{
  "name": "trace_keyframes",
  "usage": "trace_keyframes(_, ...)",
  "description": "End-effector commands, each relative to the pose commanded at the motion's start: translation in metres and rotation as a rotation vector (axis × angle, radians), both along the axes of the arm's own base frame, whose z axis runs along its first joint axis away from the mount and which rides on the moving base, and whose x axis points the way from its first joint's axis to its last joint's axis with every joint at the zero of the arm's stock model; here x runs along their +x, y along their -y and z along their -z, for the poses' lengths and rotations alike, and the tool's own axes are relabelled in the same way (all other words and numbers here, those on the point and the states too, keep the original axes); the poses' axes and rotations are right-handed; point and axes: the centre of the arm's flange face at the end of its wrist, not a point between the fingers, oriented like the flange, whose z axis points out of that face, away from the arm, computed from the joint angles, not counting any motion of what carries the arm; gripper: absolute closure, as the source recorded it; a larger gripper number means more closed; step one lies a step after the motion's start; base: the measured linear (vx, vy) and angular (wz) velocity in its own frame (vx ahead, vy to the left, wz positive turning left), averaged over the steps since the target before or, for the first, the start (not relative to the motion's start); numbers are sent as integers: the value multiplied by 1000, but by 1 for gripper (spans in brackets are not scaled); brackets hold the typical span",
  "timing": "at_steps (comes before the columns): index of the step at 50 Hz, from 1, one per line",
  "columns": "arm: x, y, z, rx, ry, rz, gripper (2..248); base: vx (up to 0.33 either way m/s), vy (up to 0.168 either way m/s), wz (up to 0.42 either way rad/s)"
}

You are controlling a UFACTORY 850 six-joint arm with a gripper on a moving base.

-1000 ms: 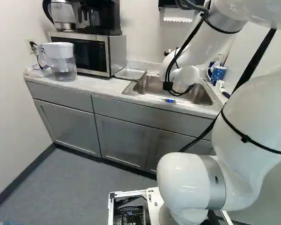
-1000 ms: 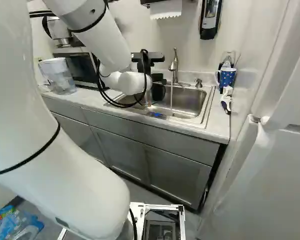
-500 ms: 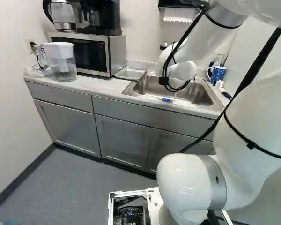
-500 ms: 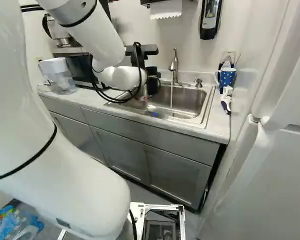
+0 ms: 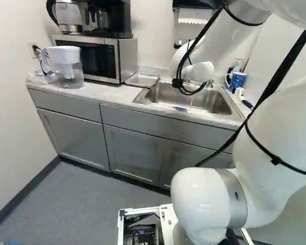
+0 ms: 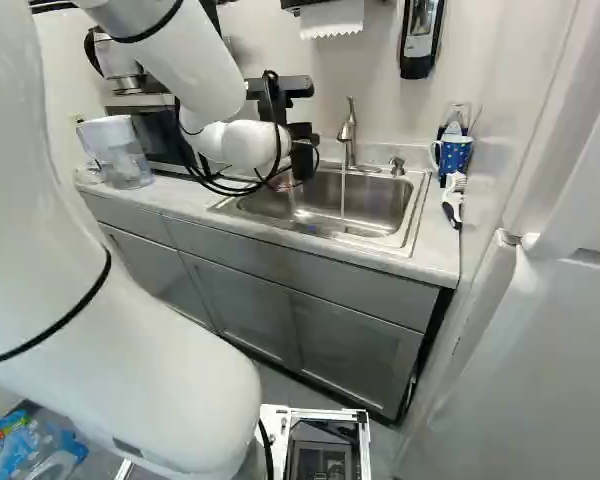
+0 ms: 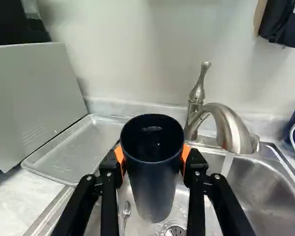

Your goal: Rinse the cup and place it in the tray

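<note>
My gripper (image 6: 300,136) hangs over the left part of the sink in the right base view. In the wrist view the gripper (image 7: 152,154) is shut on a dark blue cup (image 7: 155,189), one orange pad against each side. The cup's open mouth faces the camera and its inside is dark. Water runs from the faucet (image 7: 231,129) into the sink (image 7: 265,184), beside the cup and apart from it. A silver, shallow tray (image 7: 71,152) lies on the counter on the cup's other side, next to the microwave.
The microwave (image 5: 94,57) and a water pitcher (image 5: 66,66) stand on the counter (image 5: 109,96). A dotted blue mug (image 6: 452,155) and a brush (image 6: 453,200) are by the right wall. A spoon (image 7: 126,210) lies in the sink below the cup.
My arm has moved left and somewhat up, carrying the cup away from the faucet's stream towards the tray side. The base has stayed put.
</note>
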Motion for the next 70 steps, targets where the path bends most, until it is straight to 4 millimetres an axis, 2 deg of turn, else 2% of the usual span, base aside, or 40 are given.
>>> trace_keyframes(15,-2,0,-13,0,0,0,125,0,0,0)
trace_keyframes(28,-2,0,-13,17,3,3,125,0,0,0)
trace_keyframes(70,-2,0,-13,429,58,88,125,0,0,0)
